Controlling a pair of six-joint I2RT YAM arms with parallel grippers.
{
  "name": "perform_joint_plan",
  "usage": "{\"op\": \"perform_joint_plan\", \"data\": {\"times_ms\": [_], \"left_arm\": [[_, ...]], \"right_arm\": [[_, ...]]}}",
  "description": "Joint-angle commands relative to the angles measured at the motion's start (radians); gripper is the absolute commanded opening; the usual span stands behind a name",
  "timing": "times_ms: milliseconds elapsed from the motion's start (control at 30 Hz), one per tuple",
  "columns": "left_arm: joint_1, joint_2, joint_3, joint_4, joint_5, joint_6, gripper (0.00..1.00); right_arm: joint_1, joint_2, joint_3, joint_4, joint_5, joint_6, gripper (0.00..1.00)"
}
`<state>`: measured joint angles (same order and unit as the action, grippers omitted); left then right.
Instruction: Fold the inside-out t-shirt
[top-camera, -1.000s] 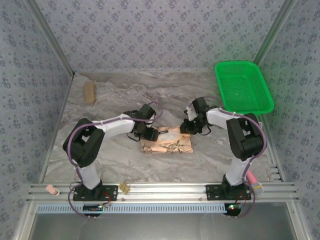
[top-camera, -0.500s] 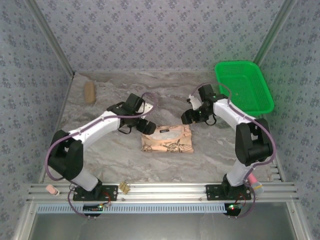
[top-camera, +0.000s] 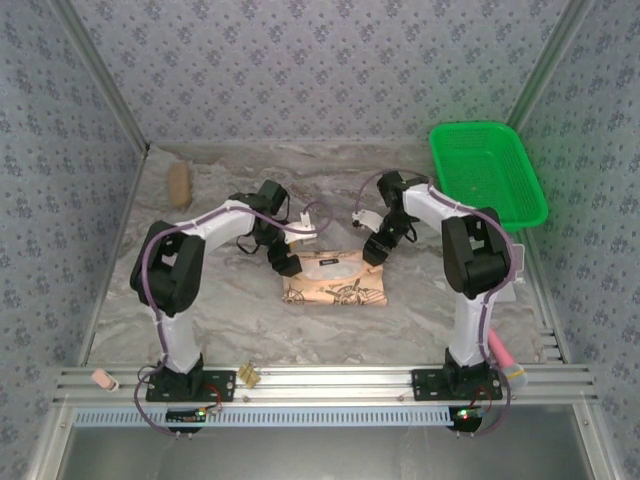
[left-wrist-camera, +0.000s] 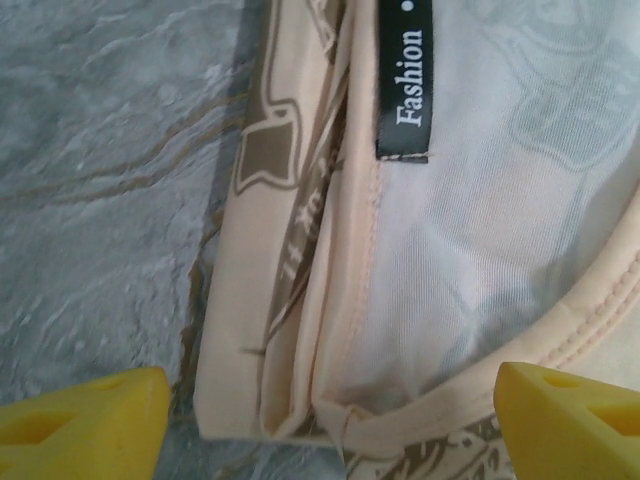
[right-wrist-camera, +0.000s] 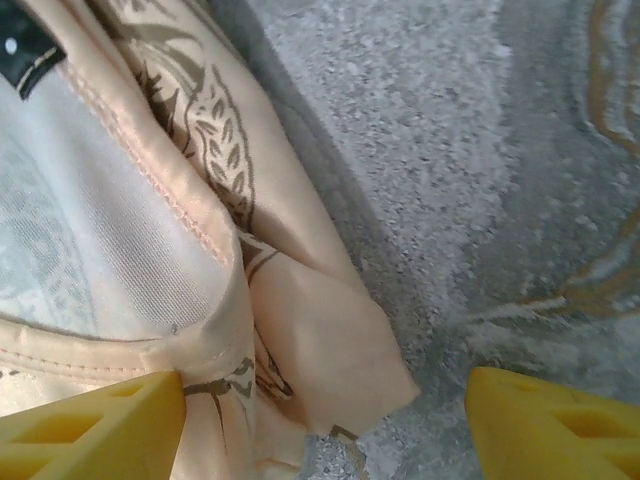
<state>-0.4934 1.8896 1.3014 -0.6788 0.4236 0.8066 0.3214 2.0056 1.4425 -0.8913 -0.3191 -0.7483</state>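
Tan printed cloth, the inside-out t-shirt (top-camera: 333, 280), lies as a compact rectangle in the middle of the surface (top-camera: 220, 310), its long axis running left to right between the arms. We see the left end effector (top-camera: 287, 264) at its far-left corner and the right end effector (top-camera: 374, 250) at its far-right corner, each equally near its own end. Both are spread apart. Yellow fingertips (left-wrist-camera: 85, 415) straddle the layered left edge beside the neck label (left-wrist-camera: 405, 80), and the right one's fingertips (right-wrist-camera: 90, 420) straddle the right corner. We judge nothing is pinched yet.
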Motion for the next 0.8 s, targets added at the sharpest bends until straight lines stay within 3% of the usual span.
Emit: {"op": "perform_joint_plan", "data": {"times_ms": [0, 100, 200, 267, 333, 400, 467, 600, 767], "left_arm": [[-0.021, 0.056, 0.056, -0.047, 0.012, 0.108, 0.84], [-0.04, 0.103, 0.112, -0.14, -0.012, 0.132, 0.81], [-0.041, 0.134, 0.115, -0.16, -0.033, 0.152, 0.73], [-0.04, 0.165, 0.135, -0.186, -0.046, 0.17, 0.59], [-0.041, 0.199, 0.17, -0.232, -0.048, 0.178, 0.39], [-0.042, 0.22, 0.199, -0.269, -0.039, 0.19, 0.18], [-0.04, 0.22, 0.217, -0.287, -0.027, 0.203, 0.03], [-0.042, 0.17, 0.265, -0.318, 0.002, 0.202, 0.0], [-0.026, 0.074, 0.303, -0.347, -0.053, 0.227, 0.0]], "right_arm": [[0.019, 0.045, 0.05, -0.085, 0.001, -0.14, 0.74], [0.028, 0.079, 0.068, -0.141, -0.005, -0.17, 0.66], [0.024, 0.08, 0.045, -0.141, -0.012, -0.188, 0.47], [0.02, 0.07, 0.025, -0.125, -0.018, -0.195, 0.39], [0.012, 0.064, 0.015, -0.117, -0.026, -0.195, 0.24], [0.006, 0.06, 0.016, -0.118, -0.046, -0.197, 0.15], [-0.001, 0.053, 0.018, -0.113, -0.077, -0.207, 0.05], [-0.011, 0.025, 0.042, -0.127, -0.154, -0.217, 0.0], [-0.03, -0.054, 0.075, -0.134, -0.226, -0.231, 0.0]]}}
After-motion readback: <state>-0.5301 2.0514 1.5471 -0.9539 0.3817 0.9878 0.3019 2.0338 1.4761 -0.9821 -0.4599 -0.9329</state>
